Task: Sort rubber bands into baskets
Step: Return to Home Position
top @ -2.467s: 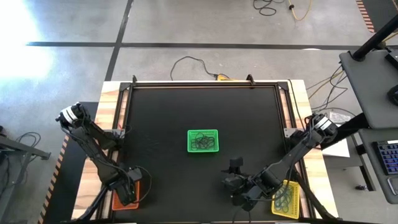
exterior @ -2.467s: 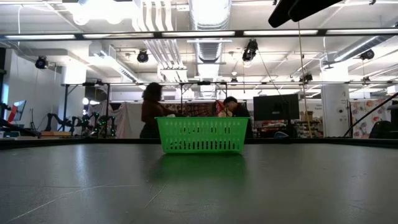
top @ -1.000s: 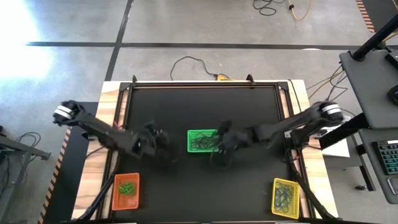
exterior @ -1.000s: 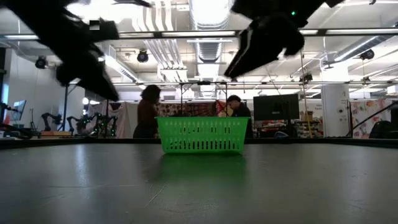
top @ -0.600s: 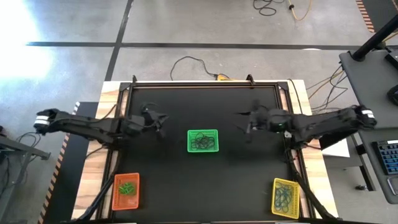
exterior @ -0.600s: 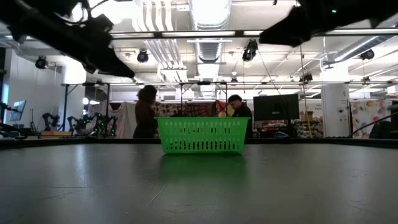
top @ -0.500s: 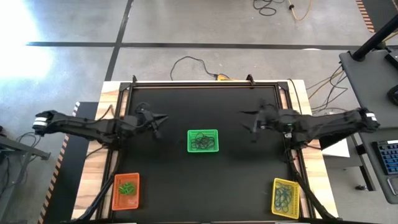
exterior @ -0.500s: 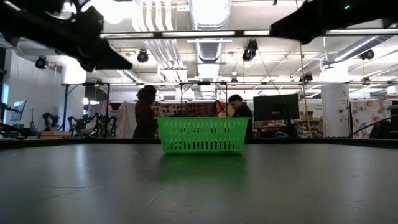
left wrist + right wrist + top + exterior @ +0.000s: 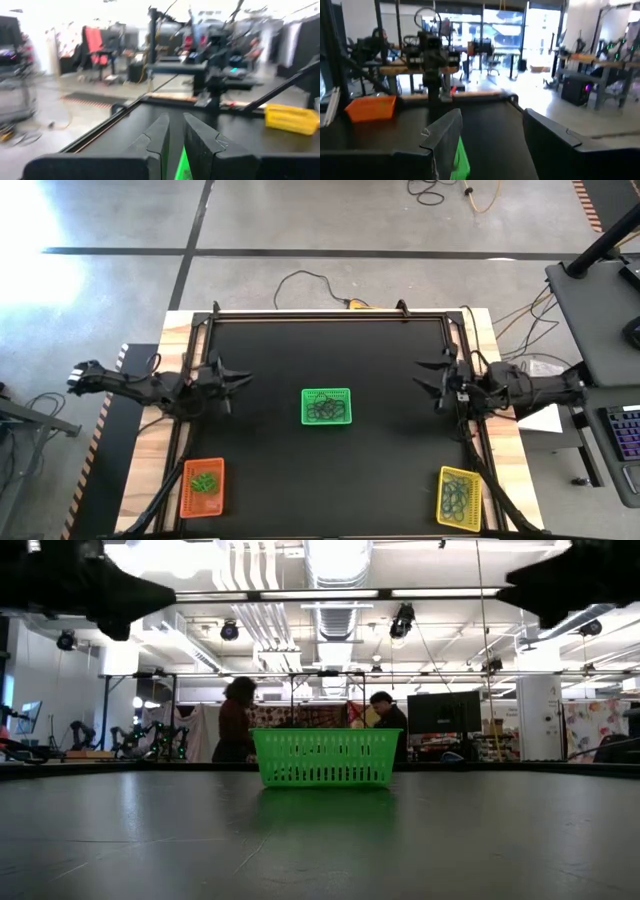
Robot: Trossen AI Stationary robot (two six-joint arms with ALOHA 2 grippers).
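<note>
Green basket (image 9: 326,406): set mid-table (image 9: 300,345); dark rubber bands (image 9: 324,411) are seen inside.
Orange basket (image 9: 203,486): placed front-left of the green basket, green bands inside.
Yellow basket (image 9: 459,497): placed front-right of it, dark bands inside.
Left tool (image 9: 232,378): held left of the green basket, fingers narrowly parted, empty.
Right tool (image 9: 428,380): held right of it, fingers spread wide, empty.

Two slim black jointed arms (image 9: 150,387), each with two blocky dark fingers (image 9: 444,134).

Middle basket (image 9: 326,406) centred, left basket (image 9: 203,484), right basket (image 9: 459,497) at near corners
</note>
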